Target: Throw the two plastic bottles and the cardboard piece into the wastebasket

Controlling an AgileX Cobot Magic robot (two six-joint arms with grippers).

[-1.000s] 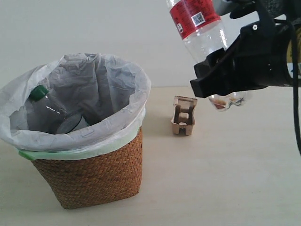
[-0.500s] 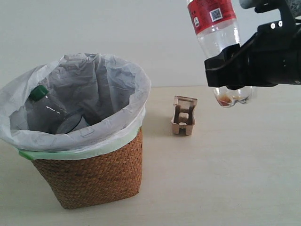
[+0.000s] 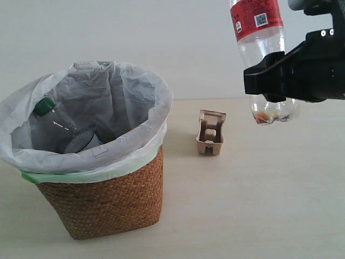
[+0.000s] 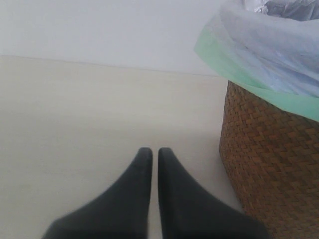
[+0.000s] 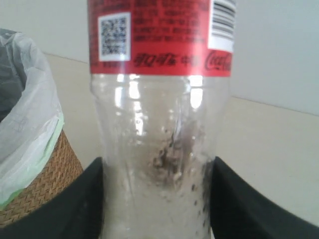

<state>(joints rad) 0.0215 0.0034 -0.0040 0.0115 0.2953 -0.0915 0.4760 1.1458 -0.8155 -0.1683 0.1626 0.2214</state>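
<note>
Right pincer [image 3: 268, 78] pinches the red-label bottle [image 3: 257, 24] low on its clear body, upright, well above the table [image 3: 259, 205]. It hangs right of the cardboard piece [image 3: 210, 133] and well apart from the wastebasket [image 3: 108, 199].

Risks as I see them:
- The grip sits near the base and most of the bottle stands above it. Thin, smooth plastic, so a quick swing could make it pivot or slip between my fingers [image 5: 65, 204].
- The way to the basket passes over the cardboard. An early release puts the bottle on the table, probably knocking the cardboard.
- The liner bag [image 3: 135, 91] flares wide and floppy over the rim. A low approach could snag it and drag or tip the basket.
- The green-cap bottle [image 3: 54, 127] leans inside on the left side. A second bottle dropped upright may prop on it and stick out or bounce back out.
- Brown dregs [image 3: 264, 115] sit in the base. The cap is out of frame, so I cannot tell whether it is sealed; tilting could leak.

Look of the bottle: clear, waisted, red label with a QR code and barcode, droplets and dark specks on the inner wall in the right wrist view, no dents visible.

Left pincer [image 4: 150, 159] is pressed together and empty, well above the table just beside the basket's wicker wall.
</note>
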